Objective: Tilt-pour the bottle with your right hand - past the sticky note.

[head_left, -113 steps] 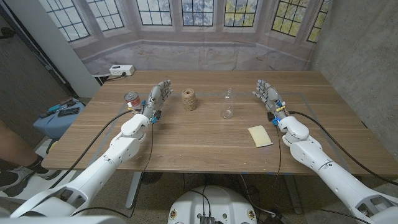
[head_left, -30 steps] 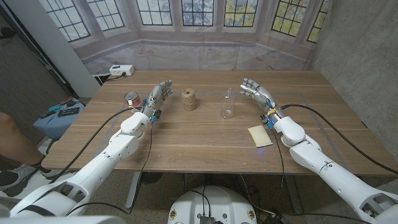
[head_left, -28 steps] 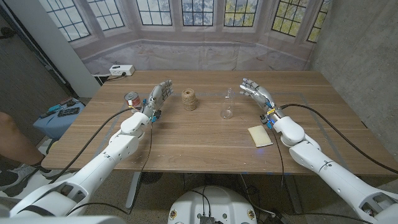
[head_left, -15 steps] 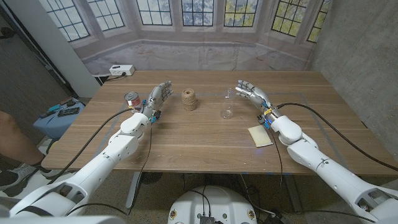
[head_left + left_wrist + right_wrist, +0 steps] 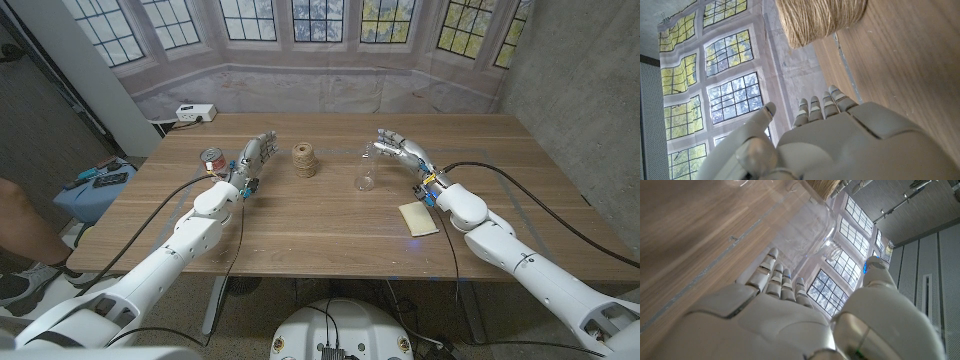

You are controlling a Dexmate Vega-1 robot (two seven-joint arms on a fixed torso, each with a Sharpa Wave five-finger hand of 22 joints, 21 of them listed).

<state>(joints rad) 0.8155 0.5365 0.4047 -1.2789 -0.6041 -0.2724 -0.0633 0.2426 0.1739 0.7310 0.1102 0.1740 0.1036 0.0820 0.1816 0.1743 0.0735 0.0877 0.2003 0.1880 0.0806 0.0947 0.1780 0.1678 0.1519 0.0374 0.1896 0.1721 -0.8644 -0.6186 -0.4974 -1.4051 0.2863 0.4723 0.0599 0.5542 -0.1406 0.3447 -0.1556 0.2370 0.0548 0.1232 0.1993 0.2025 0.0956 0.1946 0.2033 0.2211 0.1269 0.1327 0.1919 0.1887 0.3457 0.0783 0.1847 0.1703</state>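
At table's left, left hand [image 5: 256, 153] stands idle beside can [image 5: 211, 158], fingers apart, holding nothing. Twine spool [image 5: 305, 160] next. Mid-table, clear bottle [image 5: 366, 168] upright, not yet gripped. Right hand [image 5: 398, 149] just beside it, fingers spread (empty). Sticky note [image 5: 418, 218] nearer robot. Grasp, tilt-pour both left to do.

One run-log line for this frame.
right hand open beside bottle | bottle upright | sticky note untouched | left hand idle
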